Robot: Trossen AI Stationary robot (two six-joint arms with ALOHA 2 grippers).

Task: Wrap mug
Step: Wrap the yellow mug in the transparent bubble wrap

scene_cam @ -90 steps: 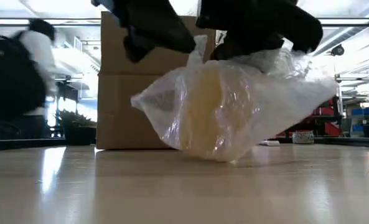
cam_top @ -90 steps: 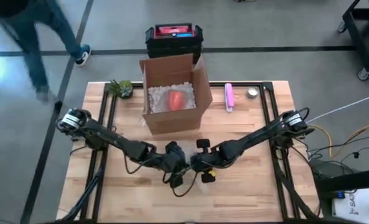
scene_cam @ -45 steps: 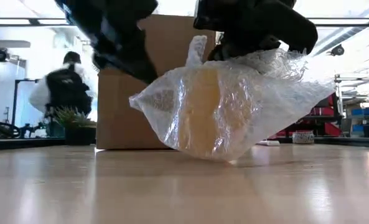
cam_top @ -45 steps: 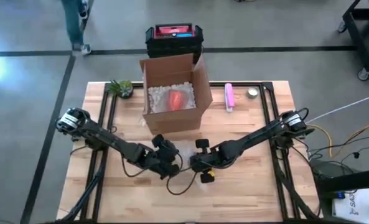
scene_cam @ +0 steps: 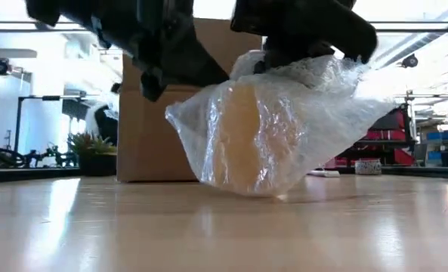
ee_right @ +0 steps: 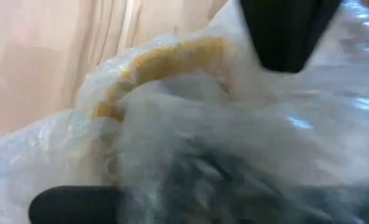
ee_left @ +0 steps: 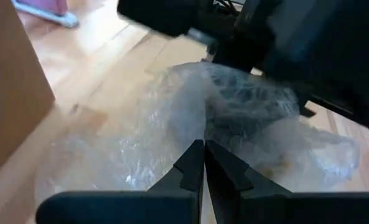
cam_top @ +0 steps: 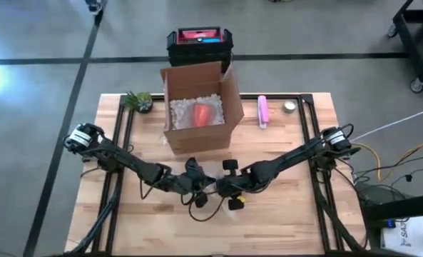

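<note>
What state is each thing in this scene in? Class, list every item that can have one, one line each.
mug: yellow, partly wrapped in bubble wrap, resting on the table.
bubble wrap: bunched loosely around the mug, not sealed.
cardboard box: open, flaps up, holding packing peanuts and a red item.
left gripper: shut, empty, beside the wrap.
right gripper: over the bundle.
potted plant: upright.

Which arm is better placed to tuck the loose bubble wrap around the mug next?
Probably the left. The right tool pins the bubble wrap on top of the yellow mug, while the left tool, shut and empty, points at the loose wrap.
</note>
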